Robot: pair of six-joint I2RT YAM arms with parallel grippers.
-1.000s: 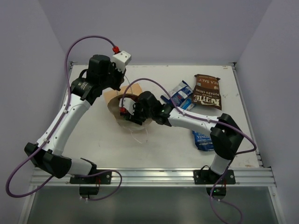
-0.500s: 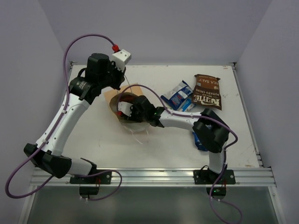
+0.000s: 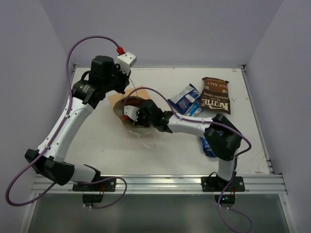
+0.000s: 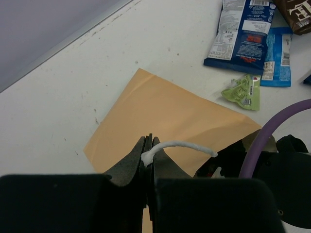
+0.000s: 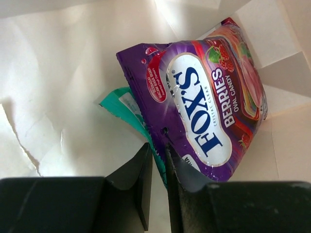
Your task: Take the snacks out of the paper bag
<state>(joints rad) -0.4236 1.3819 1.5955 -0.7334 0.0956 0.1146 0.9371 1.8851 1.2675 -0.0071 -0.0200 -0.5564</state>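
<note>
The tan paper bag (image 3: 118, 100) lies on its side on the table with its mouth toward the right arm. My left gripper (image 4: 149, 143) is shut on the bag's white string handle (image 4: 180, 144) and holds it up. My right gripper (image 5: 158, 150) is inside the bag's white interior (image 5: 73, 73). Its jaws are closing on the near edge of a purple candy bag (image 5: 204, 107), with the edge of a teal candy bag (image 5: 124, 104) between them too. In the top view the right gripper (image 3: 130, 115) sits in the bag's mouth.
Snacks lie on the table to the right of the bag: a brown chip bag (image 3: 215, 95), blue-white packets (image 3: 186, 99), a dark-blue chip bag (image 4: 240, 34) and a tiny green wrapper (image 4: 243, 92). Another blue packet (image 3: 208, 145) lies partly under the right arm. Purple cables loop over both arms.
The right gripper reached deeper into the bag and its jaws closed in on the candy bags' edges. The right elbow swung left. The left arm held still.
</note>
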